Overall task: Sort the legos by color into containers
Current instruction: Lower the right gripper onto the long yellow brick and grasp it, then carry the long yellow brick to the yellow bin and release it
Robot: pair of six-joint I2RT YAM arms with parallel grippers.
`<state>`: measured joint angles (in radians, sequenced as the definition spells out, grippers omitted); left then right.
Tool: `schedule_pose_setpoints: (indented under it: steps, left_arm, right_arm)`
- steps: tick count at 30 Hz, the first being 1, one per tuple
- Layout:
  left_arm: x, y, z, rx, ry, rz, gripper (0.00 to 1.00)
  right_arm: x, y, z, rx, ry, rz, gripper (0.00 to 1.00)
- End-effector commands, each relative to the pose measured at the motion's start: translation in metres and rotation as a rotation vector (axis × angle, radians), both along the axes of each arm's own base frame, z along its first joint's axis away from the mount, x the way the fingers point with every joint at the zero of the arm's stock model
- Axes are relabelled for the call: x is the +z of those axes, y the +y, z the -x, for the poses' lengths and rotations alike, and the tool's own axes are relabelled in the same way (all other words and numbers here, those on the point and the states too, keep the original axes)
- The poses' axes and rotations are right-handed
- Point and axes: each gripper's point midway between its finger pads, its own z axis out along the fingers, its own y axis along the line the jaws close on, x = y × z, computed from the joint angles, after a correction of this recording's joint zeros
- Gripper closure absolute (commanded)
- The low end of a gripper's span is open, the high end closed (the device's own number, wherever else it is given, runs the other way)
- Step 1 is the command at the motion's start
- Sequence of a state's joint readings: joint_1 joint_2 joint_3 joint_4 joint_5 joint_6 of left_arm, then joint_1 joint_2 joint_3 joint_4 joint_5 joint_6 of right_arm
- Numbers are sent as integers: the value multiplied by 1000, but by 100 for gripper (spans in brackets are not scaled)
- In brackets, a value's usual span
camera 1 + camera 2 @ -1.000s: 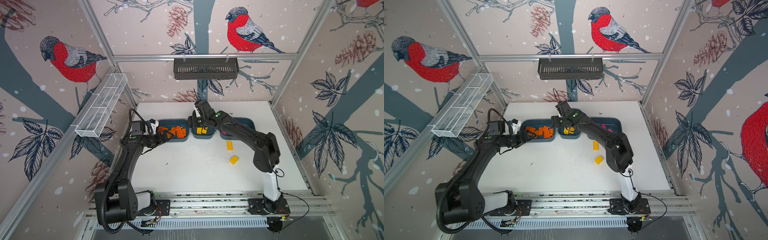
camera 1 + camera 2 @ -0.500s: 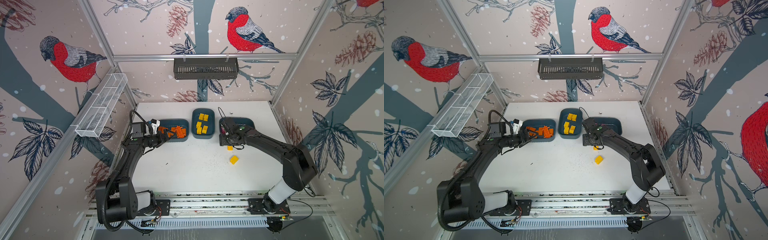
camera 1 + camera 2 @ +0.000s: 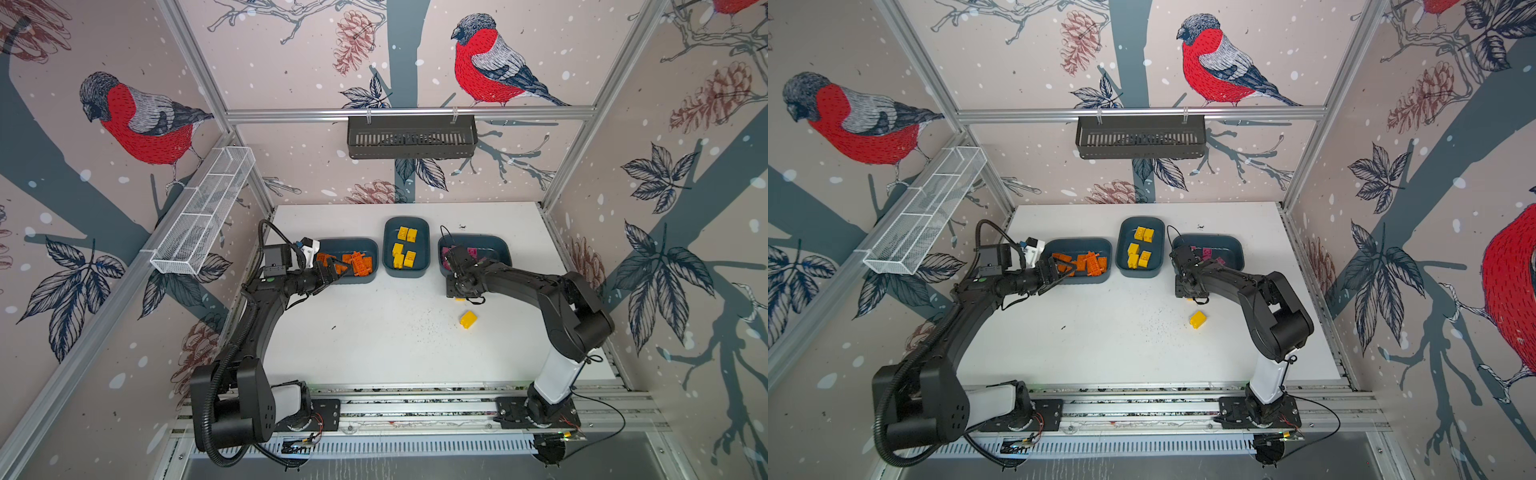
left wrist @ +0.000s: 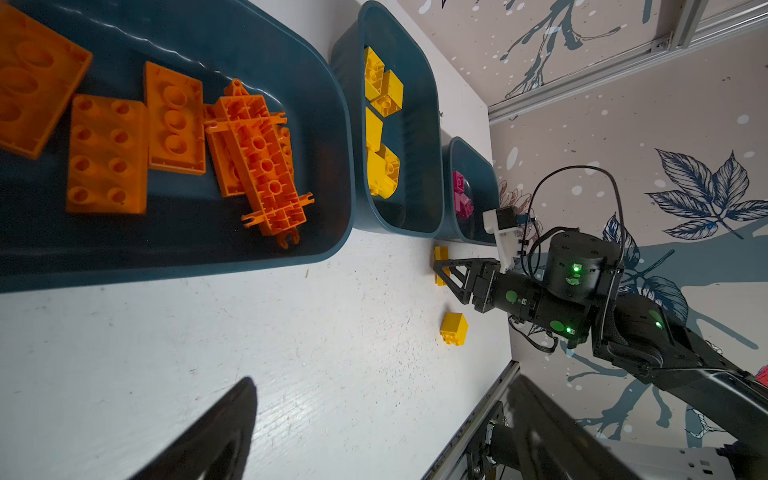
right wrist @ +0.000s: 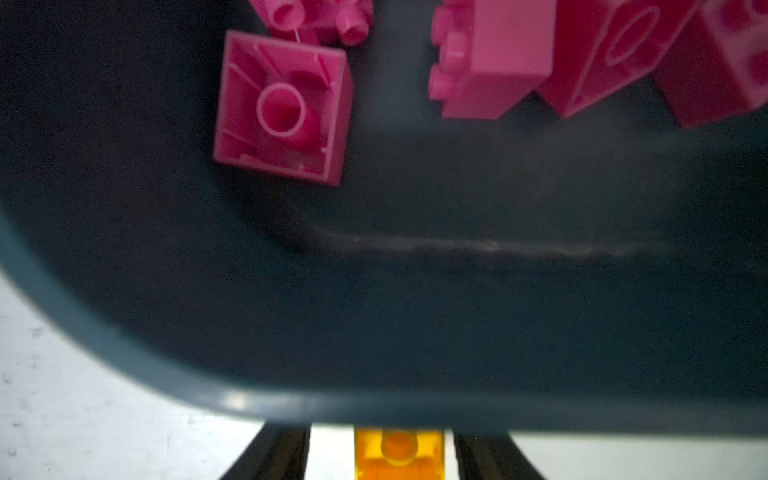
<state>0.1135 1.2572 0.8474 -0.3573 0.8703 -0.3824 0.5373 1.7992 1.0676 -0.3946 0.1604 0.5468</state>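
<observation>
Jaws, right gripper (image 4: 441,271): apart, one finger set down on each side of a yellow brick (image 5: 399,455) on the table (image 3: 374,340). You can see bare white on both sides of it, so nothing is clamped yet.

Item between those jaws: oblong. Its long axis seems to run along the gap between the fingers, away from the rim of the pink tub (image 5: 374,407) just beyond the fingertips. Your jaws would close across the narrow width, and the grasp turns on that.

Item, pink tub: holds several pink bricks (image 5: 282,108).

Item, second yellow brick (image 3: 468,320): loose on the table, near the right jaws on the side away from the tubs.

Item, yellow tub (image 3: 405,272): the next tub over from the pink one. It holds yellow bricks (image 3: 406,235) and is the likely destination.

Jaws, left gripper (image 3: 333,269): spread wide with nothing between them, at the edge of the orange tub (image 3: 357,280) and its orange bricks (image 3: 359,264). They are well apart from both loose pieces, so your right arm is the nearer one.

Next move, as a judgement: close squarely, lift clear of the pink rim, carry sideways.
</observation>
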Motion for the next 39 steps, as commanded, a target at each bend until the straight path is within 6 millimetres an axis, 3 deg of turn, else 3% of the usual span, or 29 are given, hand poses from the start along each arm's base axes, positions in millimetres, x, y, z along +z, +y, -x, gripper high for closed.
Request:
schedule_pose_setpoints:
  steps: [1, 5, 8, 15, 18, 21, 25, 31, 37, 39]
  left_arm:
    - [4, -2, 0, -22, -24, -5, 6]
    - [3, -1, 0, -24, -21, -9, 6]
    - [3, -1, 1, -27, -19, -13, 6]
    - [4, -1, -3, -24, -22, -11, 6]
    - [7, -1, -5, -25, -24, -6, 6]
    - [10, -1, -5, -25, -27, -7, 6]
    - [12, -1, -4, -25, -30, -10, 6]
    - [13, -1, -1, -24, -30, -15, 6]
    - [10, 0, 3, -32, -20, -32, 6]
    - [7, 0, 3, -32, -12, -32, 6]
  right_arm:
    - [-5, 0, -6, 5, -13, 4, 51]
    - [-6, -1, -4, 20, -2, 24, 64]
    - [10, 12, -1, 51, -10, -12, 70]
    - [75, 85, 8, 173, -65, -169, 72]
    - [103, 112, -9, 199, -121, -216, 72]
    - [117, 129, -35, 197, -170, -240, 72]
    - [113, 141, -68, 160, -188, -227, 72]
    - [92, 139, -120, 77, -223, -120, 72]
    - [67, 123, -145, 12, -218, -73, 71]
    - [63, 123, -150, 19, -219, -79, 66]
